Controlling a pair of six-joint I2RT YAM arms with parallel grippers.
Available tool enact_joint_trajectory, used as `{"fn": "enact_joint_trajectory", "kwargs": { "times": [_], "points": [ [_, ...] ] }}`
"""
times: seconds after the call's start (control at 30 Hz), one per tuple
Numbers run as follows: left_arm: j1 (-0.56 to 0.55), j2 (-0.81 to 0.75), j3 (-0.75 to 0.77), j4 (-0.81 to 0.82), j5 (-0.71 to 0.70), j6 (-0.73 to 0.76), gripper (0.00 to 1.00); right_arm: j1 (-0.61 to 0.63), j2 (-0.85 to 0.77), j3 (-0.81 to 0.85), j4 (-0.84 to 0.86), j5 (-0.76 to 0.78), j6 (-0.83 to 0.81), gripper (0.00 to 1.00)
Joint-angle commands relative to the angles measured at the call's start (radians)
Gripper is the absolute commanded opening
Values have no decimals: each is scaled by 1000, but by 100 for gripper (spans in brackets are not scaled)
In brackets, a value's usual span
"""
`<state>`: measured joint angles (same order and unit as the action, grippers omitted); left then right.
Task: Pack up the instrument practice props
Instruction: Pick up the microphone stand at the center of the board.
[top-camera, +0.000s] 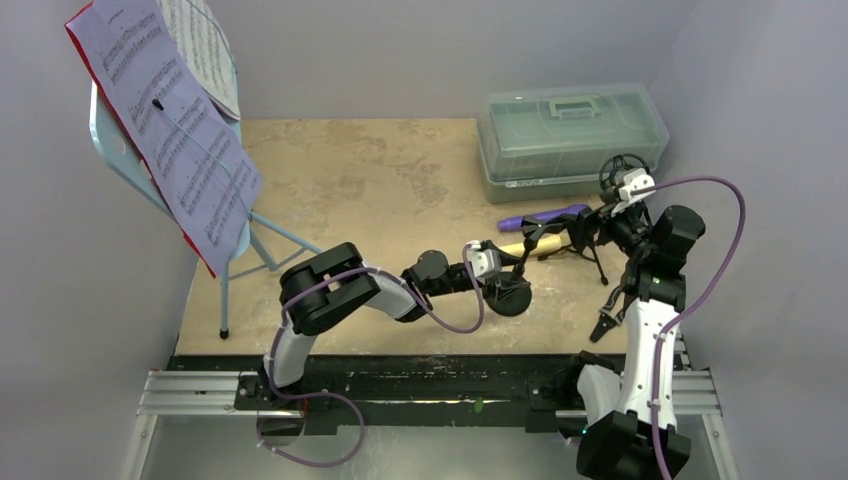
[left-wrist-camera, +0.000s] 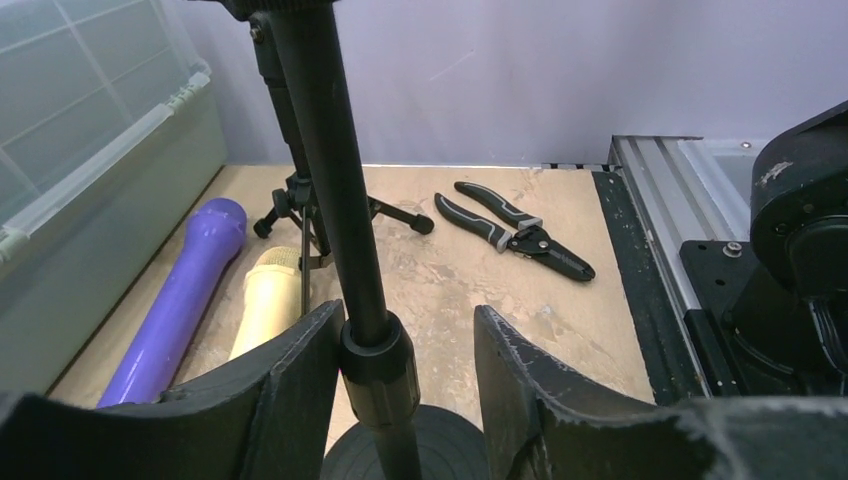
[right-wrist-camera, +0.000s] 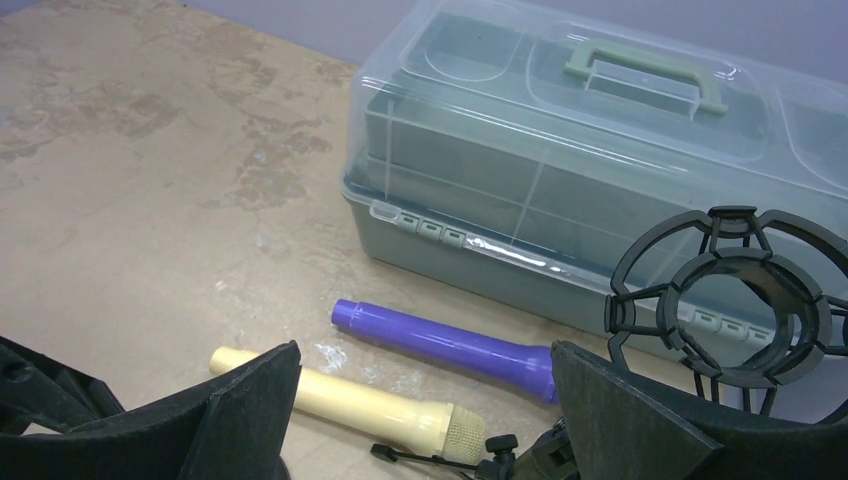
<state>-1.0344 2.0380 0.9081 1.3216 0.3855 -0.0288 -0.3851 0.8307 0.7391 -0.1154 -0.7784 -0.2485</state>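
Lab test cell: grey walls (top-camera: 400, 50) around tabletop (top-camera: 380, 190), aluminium mounting rail (top-camera: 190, 393) at edge

Music rest (top-camera: 108, 135) far left; box (top-camera: 570, 140) far right; microphones (right-wrist-camera: 450, 345) side by side before box; pliers (left-wrist-camera: 515, 232) right front.

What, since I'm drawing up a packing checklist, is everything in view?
music rest: one, light blue, standing far left on tripod legs
sheet music: at least two pages, white, on the music rest
red folder: one, red, behind the sheet music
purple microphone: one, purple, lying before the plastic box
cream microphone: one, cream, beside the purple microphone
round-base mic holder: one, black, upright mid-table
tripod mic holder: one, black, by the right arm
plastic box: one, translucent grey-green, far right
pliers: one, black, near table edge
left end effector: black, open astride the round-base mic holder's pole
right end effector: black, open above the microphones
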Motion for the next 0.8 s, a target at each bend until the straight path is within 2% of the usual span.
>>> {"fn": "enact_joint_trajectory", "kwargs": {
  "times": [0.0, 0.1, 0.2, 0.23, 0.6, 0.77],
  "points": [
    [5, 28, 54, 30, 18, -54, 45, -10, 2, -4, -13, -52, -35, 99],
    [5, 31, 59, 16, 4, -59, 31, -13, 9, 0, -23, -65, -41, 99],
    [5, 11, 50, 4, -19, -79, 4, -15, 17, 4, -38, -82, -53, 99],
    [4, -5, 43, 4, -31, -93, 0, -13, 22, 5, -43, -90, -56, 99],
    [5, -255, -109, -21, -287, -208, 0, -13, 69, 2, -90, -268, -82, 99],
    [5, -318, -121, -38, -381, -255, 0, -1, 72, -14, -104, -420, -102, 99]
  ]
}}
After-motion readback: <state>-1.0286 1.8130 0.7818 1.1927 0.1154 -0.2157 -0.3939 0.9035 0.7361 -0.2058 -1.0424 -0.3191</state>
